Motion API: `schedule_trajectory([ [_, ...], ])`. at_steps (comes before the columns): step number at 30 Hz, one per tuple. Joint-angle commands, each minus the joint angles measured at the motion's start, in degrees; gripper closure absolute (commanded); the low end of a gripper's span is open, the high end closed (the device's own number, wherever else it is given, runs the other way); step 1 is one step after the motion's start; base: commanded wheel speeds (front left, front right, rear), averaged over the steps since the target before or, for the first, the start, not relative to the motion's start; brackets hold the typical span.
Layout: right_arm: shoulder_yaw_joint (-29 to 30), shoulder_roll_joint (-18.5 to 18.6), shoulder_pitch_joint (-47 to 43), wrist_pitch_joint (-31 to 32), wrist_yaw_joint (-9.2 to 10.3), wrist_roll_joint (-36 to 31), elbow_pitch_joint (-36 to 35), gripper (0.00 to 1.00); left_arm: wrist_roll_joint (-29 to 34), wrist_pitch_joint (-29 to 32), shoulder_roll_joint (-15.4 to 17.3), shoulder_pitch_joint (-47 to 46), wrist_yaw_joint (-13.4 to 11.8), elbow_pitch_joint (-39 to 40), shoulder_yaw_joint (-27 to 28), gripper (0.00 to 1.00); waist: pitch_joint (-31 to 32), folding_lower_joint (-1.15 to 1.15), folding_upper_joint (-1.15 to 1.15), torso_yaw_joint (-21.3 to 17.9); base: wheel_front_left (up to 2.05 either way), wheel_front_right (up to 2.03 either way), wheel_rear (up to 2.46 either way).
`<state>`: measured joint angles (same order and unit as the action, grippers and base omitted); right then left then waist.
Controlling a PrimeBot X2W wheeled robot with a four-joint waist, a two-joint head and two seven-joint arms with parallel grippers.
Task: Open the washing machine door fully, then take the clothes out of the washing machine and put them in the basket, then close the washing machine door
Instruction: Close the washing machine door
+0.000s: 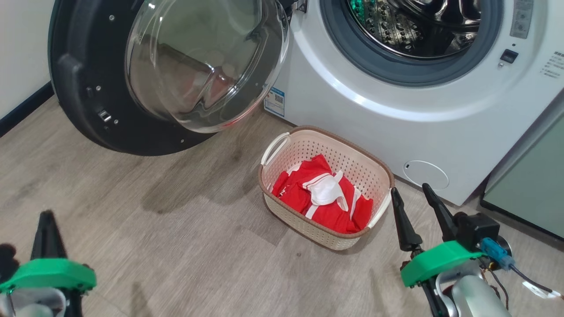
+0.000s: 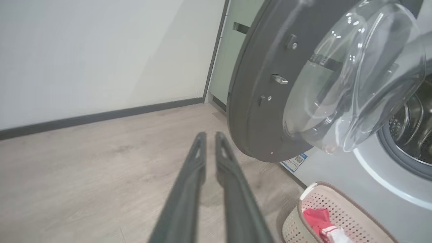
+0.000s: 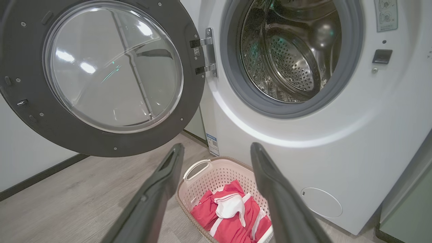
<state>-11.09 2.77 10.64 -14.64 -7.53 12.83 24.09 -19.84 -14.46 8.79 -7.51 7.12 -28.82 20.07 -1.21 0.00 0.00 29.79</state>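
The washing machine door (image 1: 83,110) stands swung wide to the left, its black rim and glass bowl (image 3: 111,67) facing me. Inside the white washing machine (image 1: 374,123), the steel drum (image 3: 290,57) shows no fabric. On the floor in front sits the basket (image 1: 308,224) with the red and white clothes (image 1: 308,193) piled inside. My left gripper (image 2: 210,135) hovers high over the floor, left of the door. Its fingers are almost together with nothing between them. My right gripper (image 3: 216,147) is open and empty, just right of the basket.
A pale green cabinet (image 1: 528,185) stands right of the washer. A white wall with a dark skirting (image 2: 101,116) runs along the left. Wood floor (image 1: 176,246) stretches between my left gripper and the basket. The open door (image 2: 256,101) overhangs the floor at the left.
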Motion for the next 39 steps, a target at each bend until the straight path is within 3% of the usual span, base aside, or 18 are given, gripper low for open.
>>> schedule_trajectory([
  [1, -1.41, 0.11, 1.9, -0.36, 0.04, 0.58, -1.4, 0.0, -3.9, -0.51, 1.68, -2.34, 0.33, 0.31, 1.94, 1.0, 0.24, 0.0, 0.0, -0.15, 0.0, 0.0, 0.0],
  [2, -1.41, 0.11, 1.9, -0.36, 0.04, 0.58, -1.4, 0.0, -3.9, -0.51, 1.68, -2.34, 0.33, 0.31, 1.94, 1.0, 0.24, 0.0, 0.0, -0.15, 0.0, 0.0, 0.0],
  [6, -1.12, 0.11, 1.1, -0.36, 0.04, 0.64, -1.51, 0.0, -17.33, 3.17, 5.09, -5.8, 0.34, -3.13, 3.14, 1.0, 0.61, 0.0, 0.0, -0.39, 0.0, 0.0, 0.0],
  [11, -0.61, 0.11, 0.11, -0.36, 0.04, 0.66, -1.79, 0.0, -33.46, 13.94, 10.66, -13.99, 0.35, -11.96, 7.93, 1.0, 0.83, 0.0, 0.0, -0.71, 0.0, 0.0, 0.0],
  [13, -0.17, 0.11, -0.3, -0.36, 0.04, 0.49, -1.87, 0.0, -34.87, 15.97, 14.47, -17.45, 0.35, -16.7, 9.01, 1.0, 0.98, 0.0, 0.0, -0.94, 0.0, 0.0, 0.0],
  [17, 0.97, 0.11, -1.33, -0.36, 0.04, 0.21, -2.27, 0.0, -40.33, 20.7, 19.1, -26.49, -0.61, -25.25, 12.62, 1.0, 1.4, 0.0, 0.0, -1.25, 0.0, 0.0, 0.0],
  [26, 3.16, 0.1, -3.87, -0.36, 0.04, -1.04, -3.36, 0.0, -47.56, 31.21, 27.57, -42.52, -7.21, -36.77, 17.16, 1.0, 1.77, 0.0, 0.0, -2.26, 0.0, 0.0, 0.0],
  [39, 2.82, 1.5, -2.13, -0.36, 0.04, -3.01, -3.28, 0.0, -49.47, 47.66, 32.22, -51.15, -5.01, -41.48, 15.09, 1.0, -2.1, 0.0, 0.0, -6.97, 0.0, 0.0, 0.0],
])
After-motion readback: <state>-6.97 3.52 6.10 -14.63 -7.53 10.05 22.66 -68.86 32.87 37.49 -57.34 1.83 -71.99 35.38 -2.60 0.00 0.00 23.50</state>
